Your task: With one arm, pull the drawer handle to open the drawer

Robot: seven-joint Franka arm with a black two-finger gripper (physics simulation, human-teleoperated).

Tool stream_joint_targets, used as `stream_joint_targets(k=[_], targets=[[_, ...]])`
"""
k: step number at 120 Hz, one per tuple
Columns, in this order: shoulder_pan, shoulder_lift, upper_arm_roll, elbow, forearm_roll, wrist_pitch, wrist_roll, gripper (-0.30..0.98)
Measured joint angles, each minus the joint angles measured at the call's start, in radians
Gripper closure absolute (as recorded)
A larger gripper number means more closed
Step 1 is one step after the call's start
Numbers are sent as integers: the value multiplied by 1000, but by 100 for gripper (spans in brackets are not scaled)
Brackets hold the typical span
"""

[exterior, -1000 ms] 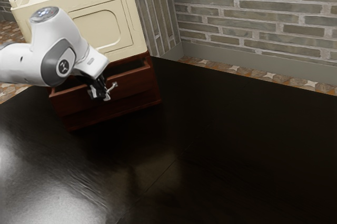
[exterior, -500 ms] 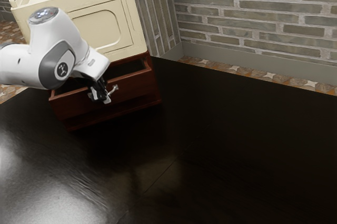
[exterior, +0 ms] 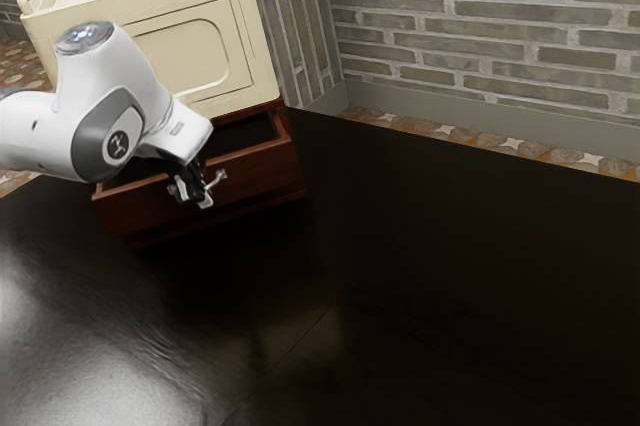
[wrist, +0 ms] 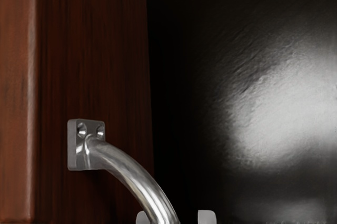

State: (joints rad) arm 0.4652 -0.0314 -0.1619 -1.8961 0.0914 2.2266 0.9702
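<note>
Drawer (exterior: 262,171) was partly open, dark inside showing above its reddish-brown wooden front. Handle (wrist: 126,174), the task's part to pull, was on the drawer's front: shiny metal, curving out from a mounting plate (wrist: 79,148) with screw holes, plate flat against the drawer's wood. Gripper (exterior: 194,192) was right at the handle, in front of the drawer. Could not tell how far open it was, or whether it had a real hold on the handle. White arm (exterior: 130,96) came in from the exterior view's left, partly covering the drawer's open top. Cream box (exterior: 185,61) stood above and behind the drawer, raised panel facing the drawer's front side. Glossy black table (exterior: 450,286) spread out below and in front of the drawer. Brick wall (exterior: 470,26) was farther back, beyond the drawer.
</note>
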Motion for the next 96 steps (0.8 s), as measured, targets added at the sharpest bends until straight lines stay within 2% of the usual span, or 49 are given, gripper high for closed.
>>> stream_joint_targets(k=[79,96], targets=[[44,-130,-102,-137,19,13,-84,77],[44,-161,-119,-173,27,20,-106,74]])
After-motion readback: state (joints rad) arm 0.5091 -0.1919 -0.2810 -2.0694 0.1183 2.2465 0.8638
